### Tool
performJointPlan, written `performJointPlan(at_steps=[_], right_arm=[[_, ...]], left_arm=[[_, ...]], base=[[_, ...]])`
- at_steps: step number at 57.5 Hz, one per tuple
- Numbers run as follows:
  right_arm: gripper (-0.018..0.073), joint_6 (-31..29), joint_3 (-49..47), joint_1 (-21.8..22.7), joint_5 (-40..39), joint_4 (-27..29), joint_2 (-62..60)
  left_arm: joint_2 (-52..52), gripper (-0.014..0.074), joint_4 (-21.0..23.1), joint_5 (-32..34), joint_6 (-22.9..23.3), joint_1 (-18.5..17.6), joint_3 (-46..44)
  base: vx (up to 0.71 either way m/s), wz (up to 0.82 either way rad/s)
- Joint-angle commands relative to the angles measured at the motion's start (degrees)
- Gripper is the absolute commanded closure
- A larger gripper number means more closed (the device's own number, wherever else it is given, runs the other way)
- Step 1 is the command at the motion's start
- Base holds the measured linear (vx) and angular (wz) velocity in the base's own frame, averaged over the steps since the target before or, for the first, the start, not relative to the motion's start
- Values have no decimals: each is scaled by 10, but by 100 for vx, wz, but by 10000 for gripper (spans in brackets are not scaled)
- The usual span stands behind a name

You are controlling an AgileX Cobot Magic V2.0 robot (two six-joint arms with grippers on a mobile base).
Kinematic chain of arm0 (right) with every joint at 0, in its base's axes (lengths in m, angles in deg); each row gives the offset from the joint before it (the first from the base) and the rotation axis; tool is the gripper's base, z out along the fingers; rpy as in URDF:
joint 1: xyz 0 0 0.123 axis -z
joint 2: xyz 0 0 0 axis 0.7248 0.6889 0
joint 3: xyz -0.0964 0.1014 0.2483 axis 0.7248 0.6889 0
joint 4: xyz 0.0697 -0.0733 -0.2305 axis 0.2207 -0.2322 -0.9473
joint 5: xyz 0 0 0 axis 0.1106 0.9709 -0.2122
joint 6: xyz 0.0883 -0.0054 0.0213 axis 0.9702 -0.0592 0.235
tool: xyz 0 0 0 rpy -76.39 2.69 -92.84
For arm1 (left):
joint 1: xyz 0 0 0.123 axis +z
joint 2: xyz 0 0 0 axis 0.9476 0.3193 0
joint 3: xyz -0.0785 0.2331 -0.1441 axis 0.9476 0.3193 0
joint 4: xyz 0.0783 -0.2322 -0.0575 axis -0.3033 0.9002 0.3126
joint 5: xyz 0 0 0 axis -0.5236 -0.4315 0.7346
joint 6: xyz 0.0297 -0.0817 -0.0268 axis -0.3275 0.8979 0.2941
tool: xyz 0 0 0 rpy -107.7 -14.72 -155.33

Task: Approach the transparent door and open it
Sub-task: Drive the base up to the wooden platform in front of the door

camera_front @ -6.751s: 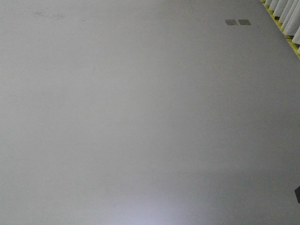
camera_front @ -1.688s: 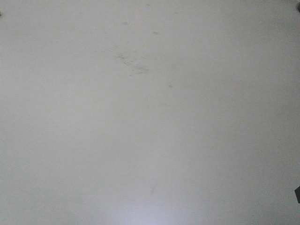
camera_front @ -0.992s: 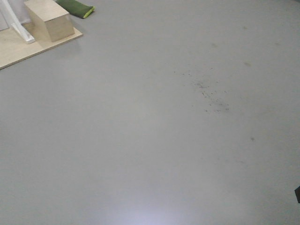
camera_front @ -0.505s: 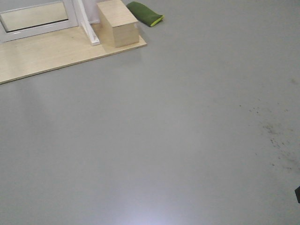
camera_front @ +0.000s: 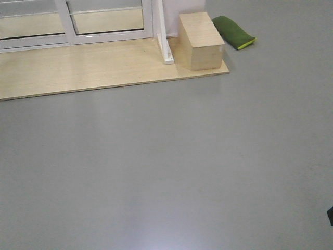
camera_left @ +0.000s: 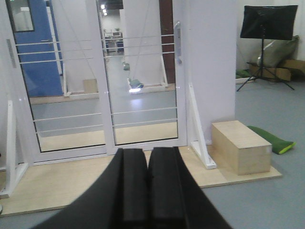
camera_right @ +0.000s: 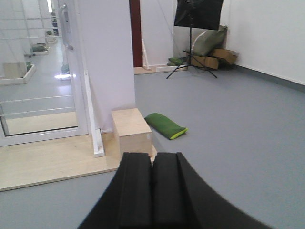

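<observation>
Right of one transparent door [camera_left: 143,86] sits one box [camera_left: 240,150].

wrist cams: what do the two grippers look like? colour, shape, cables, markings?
The left gripper and right gripper look alike: matte black, two flat rectangular fingers on a wider flared black base. No cables or markings visible.

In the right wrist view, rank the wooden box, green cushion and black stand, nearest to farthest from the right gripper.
1. wooden box, just ahead, slightly left.
2. green cushion, just beyond it, to the right.
3. black stand, far back on the right.
</observation>
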Motion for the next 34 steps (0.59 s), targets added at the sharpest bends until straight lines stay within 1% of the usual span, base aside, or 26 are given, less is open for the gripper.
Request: performJointPlan(at_steps=[1,14,34], right_arm=[[565,0,3,2,-45,-5,-9],[565,0,3,2,-45,-5,-9],[565,0,3,2,-45,-5,-9]], left_arm=[[-3,603,2,45,3,1,9],[-3,603,2,45,3,1,9],[-3,603,2,45,3,1,9]], base=[[50,41],[51,34],[52,19]])
